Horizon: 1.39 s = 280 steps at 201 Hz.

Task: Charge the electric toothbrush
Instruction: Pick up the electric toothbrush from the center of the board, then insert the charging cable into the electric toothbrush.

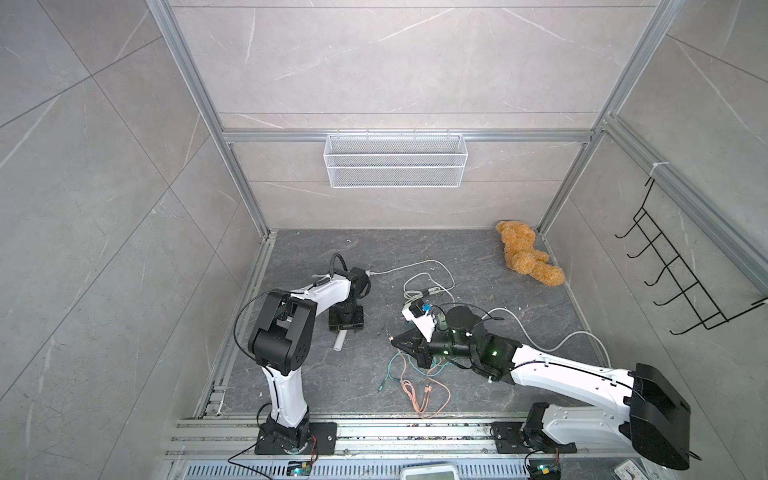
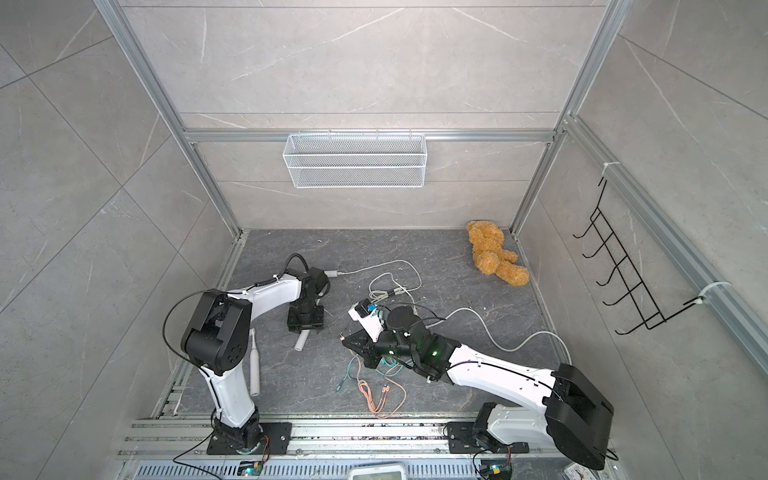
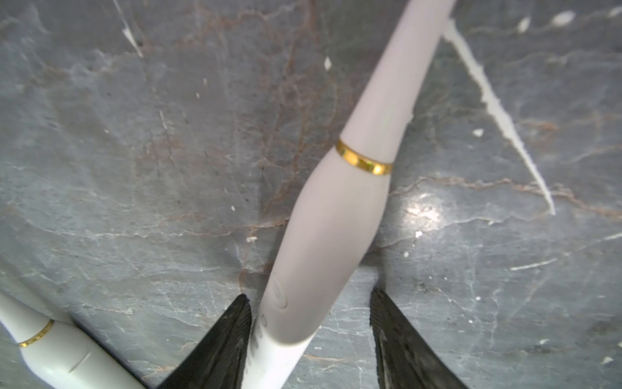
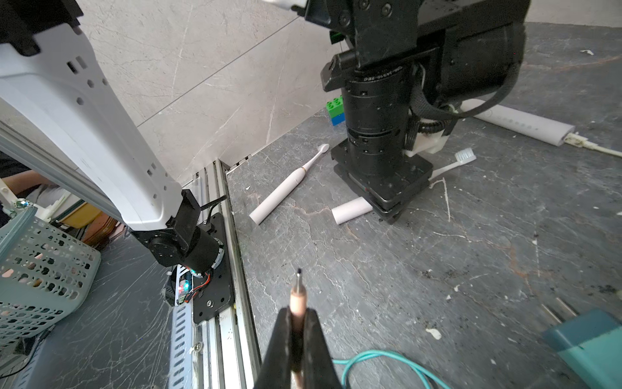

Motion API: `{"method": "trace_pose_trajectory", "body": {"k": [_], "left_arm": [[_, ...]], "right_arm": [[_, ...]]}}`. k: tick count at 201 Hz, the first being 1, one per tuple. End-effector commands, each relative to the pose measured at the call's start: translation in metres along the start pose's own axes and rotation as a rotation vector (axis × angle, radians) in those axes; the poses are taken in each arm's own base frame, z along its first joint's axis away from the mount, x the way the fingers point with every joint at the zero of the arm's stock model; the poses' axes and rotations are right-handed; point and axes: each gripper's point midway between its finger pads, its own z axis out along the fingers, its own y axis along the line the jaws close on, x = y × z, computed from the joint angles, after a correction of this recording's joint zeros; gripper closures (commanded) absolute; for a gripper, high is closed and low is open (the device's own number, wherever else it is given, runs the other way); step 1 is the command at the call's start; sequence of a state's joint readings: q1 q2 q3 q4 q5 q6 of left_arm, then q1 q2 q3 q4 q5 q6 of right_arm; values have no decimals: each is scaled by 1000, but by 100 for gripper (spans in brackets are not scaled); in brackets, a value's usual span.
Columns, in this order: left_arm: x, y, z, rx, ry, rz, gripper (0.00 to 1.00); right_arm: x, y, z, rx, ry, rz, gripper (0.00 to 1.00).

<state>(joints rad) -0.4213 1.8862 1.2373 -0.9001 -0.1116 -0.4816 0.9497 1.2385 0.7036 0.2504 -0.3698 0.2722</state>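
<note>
A white electric toothbrush (image 3: 336, 215) with a gold ring lies on the dark stone floor. Its butt end (image 1: 338, 343) (image 2: 300, 341) pokes out from under my left gripper (image 1: 345, 328). In the left wrist view the left gripper (image 3: 310, 295) straddles the handle, open: one finger touches it, the other stands clear. My right gripper (image 4: 299, 311) (image 1: 392, 338) is shut on the pink charging plug (image 4: 298, 289), whose metal tip points toward the toothbrush (image 4: 351, 210). The pink cable (image 1: 419, 395) trails toward the front rail.
A second electric toothbrush (image 2: 254, 365) (image 4: 289, 183) lies by the left rail. A teal cable (image 1: 399, 365) and white cables (image 1: 428, 286) lie mid-floor. A white oblong device (image 4: 518, 126) is beyond the left arm. A teddy bear (image 1: 528, 257) sits in the back right corner.
</note>
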Motion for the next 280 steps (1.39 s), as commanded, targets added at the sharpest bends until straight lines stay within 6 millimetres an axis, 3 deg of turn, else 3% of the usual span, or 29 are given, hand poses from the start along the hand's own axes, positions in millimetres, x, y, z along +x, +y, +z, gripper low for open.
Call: {"method": "trace_pose_trajectory", "body": {"k": [1,44,80,131,150,167,197,250,280], "left_arm": [[16,3,10,-5,76,3,49],[17,-1,5,29,66,-19,67],[10,1,-21,84,4,-63,100],[-10,5,-101,315,-217,-311,100],[-9,-3,-119,427,-258,-399,100],[-4,-10,-121,493,-243,-446,100],[5,-23,-113,577,-191,-521,100],[11,-34,-113,583,-190,-546,100],[14,-42,-113,578,-185,-537,100]], "right_arm": [[-7,2,-4,0,-35,6,100],[-3,0,-1,2,-23,13,100],[4,-4,5,3,-3,29,100],[22,-10,33,-30,69,113,100],[24,-10,41,-46,79,139,100],[25,-8,48,-75,84,156,100],[33,-23,60,-10,130,176,100],[57,-46,72,99,220,183,100],[60,-51,78,138,238,176,100]]}}
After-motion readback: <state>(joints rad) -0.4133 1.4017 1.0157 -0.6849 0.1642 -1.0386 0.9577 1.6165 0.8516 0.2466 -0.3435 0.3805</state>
